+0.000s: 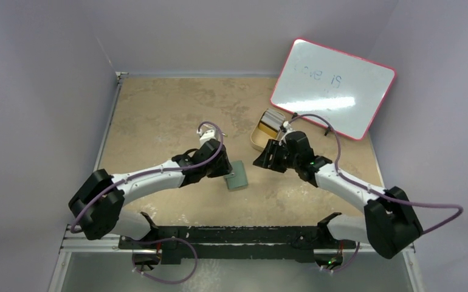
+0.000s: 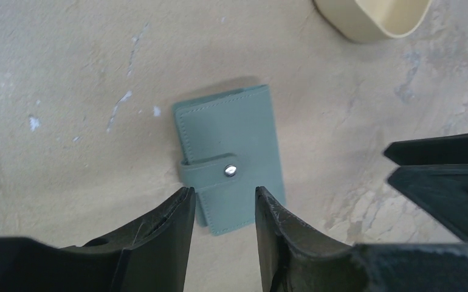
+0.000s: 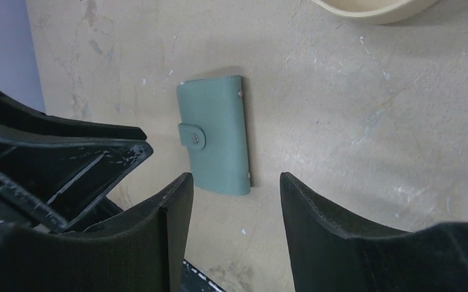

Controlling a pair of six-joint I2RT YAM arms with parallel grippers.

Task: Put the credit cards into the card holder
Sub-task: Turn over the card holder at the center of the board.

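Note:
The card holder [image 1: 238,177] [image 2: 231,140] [image 3: 216,121] is a grey-green wallet lying flat on the table, folded shut with its snap tab fastened. My left gripper [image 1: 227,172] [image 2: 222,194] hovers at its left edge, open, with nothing between the fingers. My right gripper [image 1: 262,159] [image 3: 234,179] stands just right of the wallet, also open and empty, apart from it. The credit cards [image 1: 272,122] sit as a greyish stack in the beige tray behind the right gripper; neither wrist view shows them.
The beige oval tray [image 1: 254,141] [image 2: 371,21] [image 3: 377,9] stands behind the wallet. A pink-edged whiteboard [image 1: 332,88] leans at the back right. The two grippers are close together, each showing at the edge of the other's wrist view.

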